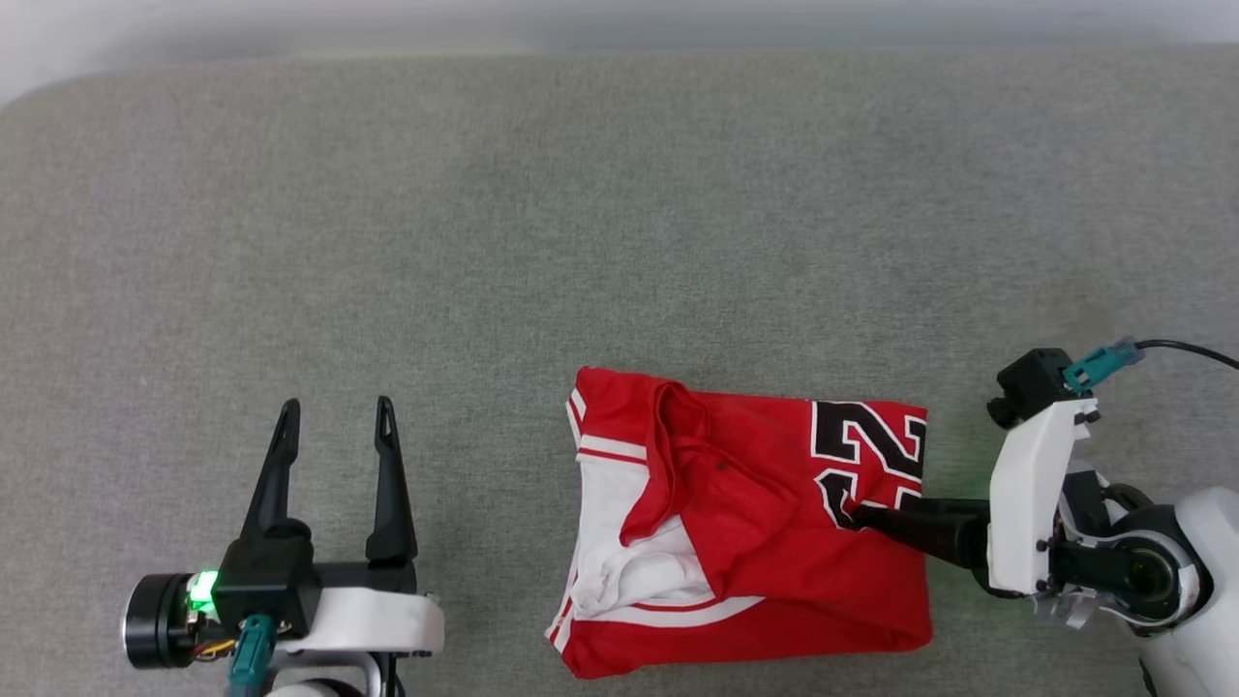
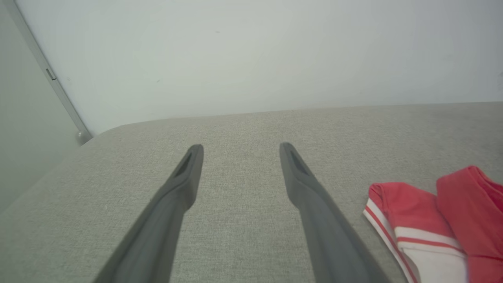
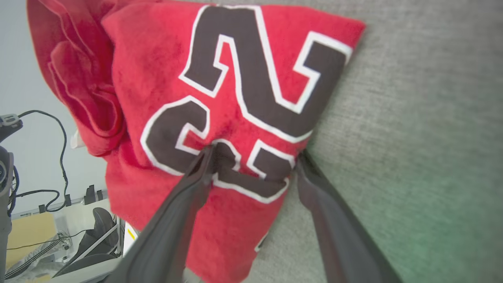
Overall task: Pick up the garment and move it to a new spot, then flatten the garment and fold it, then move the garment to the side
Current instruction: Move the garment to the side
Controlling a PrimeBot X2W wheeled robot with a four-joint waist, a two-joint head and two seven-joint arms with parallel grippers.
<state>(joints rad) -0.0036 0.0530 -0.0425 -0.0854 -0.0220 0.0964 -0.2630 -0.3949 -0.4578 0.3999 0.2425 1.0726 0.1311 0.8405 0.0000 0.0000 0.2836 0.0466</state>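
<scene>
The garment (image 1: 765,542), a red jersey with white sleeves and striped trim, lies folded in a rough square near the front of the grey padded surface (image 1: 581,242). Part of its black number print faces up at the right. My right gripper (image 1: 857,518) reaches in from the right, open. In the right wrist view one of its fingers (image 3: 196,177) rests on top of the print of the garment (image 3: 157,63), the other at the cloth's edge. My left gripper (image 1: 337,411) stands open over bare surface to the garment's left. In the left wrist view the left gripper (image 2: 241,151) is apart from the garment (image 2: 416,204).
The grey surface stretches wide behind and to the left of the garment, with a rounded far-left corner (image 1: 39,97). A pale wall (image 2: 251,51) stands behind it. Past the surface's edge, cables (image 3: 59,157) and a dark chair (image 3: 98,232) appear in the right wrist view.
</scene>
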